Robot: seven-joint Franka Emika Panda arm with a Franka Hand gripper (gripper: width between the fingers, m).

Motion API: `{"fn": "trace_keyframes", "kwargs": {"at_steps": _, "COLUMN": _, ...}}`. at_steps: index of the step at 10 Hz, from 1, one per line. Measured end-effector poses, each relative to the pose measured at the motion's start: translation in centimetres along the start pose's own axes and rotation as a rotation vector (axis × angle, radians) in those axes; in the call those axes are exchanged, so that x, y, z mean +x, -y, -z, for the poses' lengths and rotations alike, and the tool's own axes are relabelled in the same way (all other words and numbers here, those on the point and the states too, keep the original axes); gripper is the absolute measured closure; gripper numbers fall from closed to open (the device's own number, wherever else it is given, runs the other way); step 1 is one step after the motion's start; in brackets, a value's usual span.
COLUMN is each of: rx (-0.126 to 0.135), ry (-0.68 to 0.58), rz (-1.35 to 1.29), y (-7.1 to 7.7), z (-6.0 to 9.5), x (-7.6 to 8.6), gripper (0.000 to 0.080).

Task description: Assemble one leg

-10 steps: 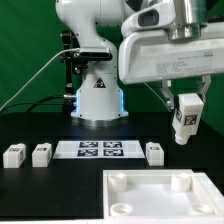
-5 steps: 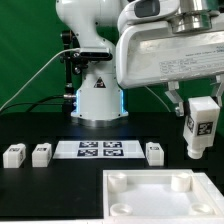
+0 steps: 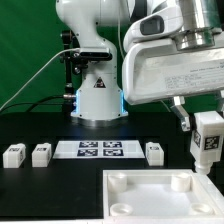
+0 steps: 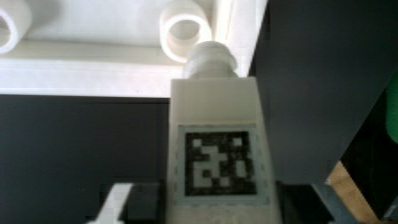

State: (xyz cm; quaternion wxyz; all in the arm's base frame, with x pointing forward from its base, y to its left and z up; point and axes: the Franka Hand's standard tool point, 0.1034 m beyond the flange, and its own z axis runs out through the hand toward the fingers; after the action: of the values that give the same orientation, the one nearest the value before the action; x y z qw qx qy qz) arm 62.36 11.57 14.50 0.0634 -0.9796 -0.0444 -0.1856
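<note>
My gripper (image 3: 203,122) is shut on a leg (image 3: 208,142), a white block with a black-and-white tag, and holds it upright in the air above the far corner, on the exterior view's right, of the white tray-like piece (image 3: 150,199). In the wrist view the held leg (image 4: 217,130) fills the middle, its round tip pointing toward the tray-like piece's corner sockets (image 4: 183,33). The dark fingers (image 4: 128,205) flank its base. Three more legs (image 3: 14,154), (image 3: 41,154), (image 3: 154,152) lie on the black table.
The marker board (image 3: 99,149) lies flat between the loose legs. The robot's white base (image 3: 97,95) stands behind it. A green backdrop closes the back.
The gripper has carried the leg toward the exterior view's right and lower, nearer the tray-like piece's corner. The loose legs have not moved.
</note>
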Motion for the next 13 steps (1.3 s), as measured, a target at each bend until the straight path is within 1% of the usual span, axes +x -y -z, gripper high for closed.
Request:
{"fn": "trace_keyframes", "kwargs": {"at_steps": 1, "rx": -0.002, "ry": -0.036, "rz": -0.003, "y": 0.0, "z": -0.1, "x": 0.4, "gripper": 0.0508}}
{"fn": "trace_keyframes", "kwargs": {"at_steps": 3, "rx": -0.008, "ry": -0.054, "rz": 0.007, "y": -0.1, "z": -1.0, "x": -0.1, "gripper": 0.0508}}
{"fn": "trace_keyframes", "kwargs": {"at_steps": 4, "rx": -0.013, "ry": -0.064, "rz": 0.023, "y": -0.8, "z": -1.4, "x": -0.1, "gripper": 0.0508}}
{"fn": "trace_keyframes", "kwargs": {"at_steps": 5, "rx": -0.014, "ry": -0.073, "rz": 0.029, "y": -1.2, "z": -2.2, "x": -0.4, "gripper": 0.0508}}
{"fn": "trace_keyframes", "kwargs": {"at_steps": 7, "rx": -0.013, "ry": -0.094, "rz": 0.029, "y": -1.0, "z": -3.6, "x": -1.0, "gripper": 0.0508}}
{"fn": "trace_keyframes", "kwargs": {"at_steps": 9, "rx": -0.014, "ry": -0.095, "rz": 0.026, "y": -1.2, "z": -3.7, "x": -1.0, "gripper": 0.0508}}
{"fn": "trace_keyframes", "kwargs": {"at_steps": 13, "rx": -0.013, "ry": -0.097, "rz": 0.027, "y": -1.1, "z": -3.7, "x": -1.0, "gripper": 0.0508}}
